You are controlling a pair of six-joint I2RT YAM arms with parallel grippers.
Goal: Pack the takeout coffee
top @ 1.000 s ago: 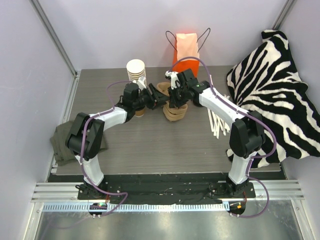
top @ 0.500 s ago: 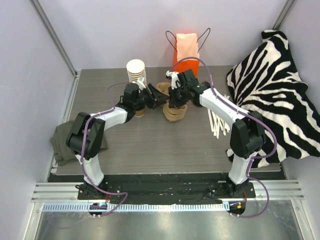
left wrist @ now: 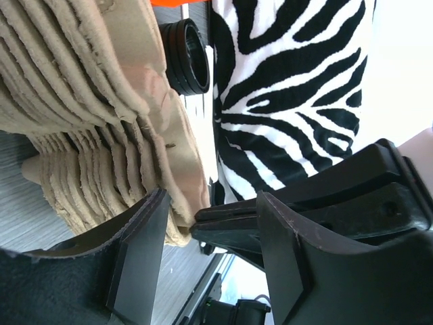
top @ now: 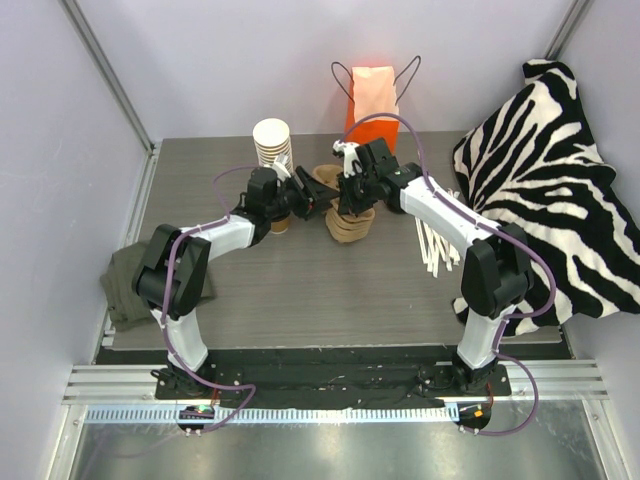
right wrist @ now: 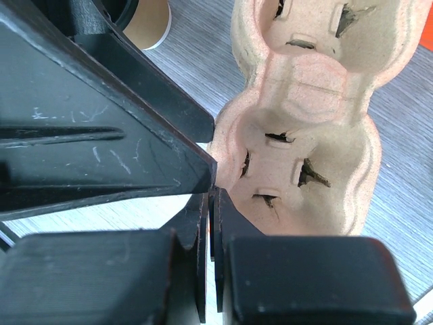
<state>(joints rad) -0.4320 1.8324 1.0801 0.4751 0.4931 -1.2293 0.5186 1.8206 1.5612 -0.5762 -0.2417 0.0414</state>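
An orange paper bag (top: 372,95) stands at the far edge of the table (top: 320,290), with a stack of lidless cups (top: 272,140) to its left. Pulp cup carriers (top: 350,225) sit piled mid-table, white sticks (top: 430,250) lie beside them, a zebra-striped cloth (top: 545,190) is heaped on the right, and an olive cloth (top: 120,285) lies at the left edge.

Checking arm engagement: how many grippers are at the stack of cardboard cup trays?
2. The left gripper sits open at the left side of the stack; the right gripper pinches the edge of the top tray beside it.
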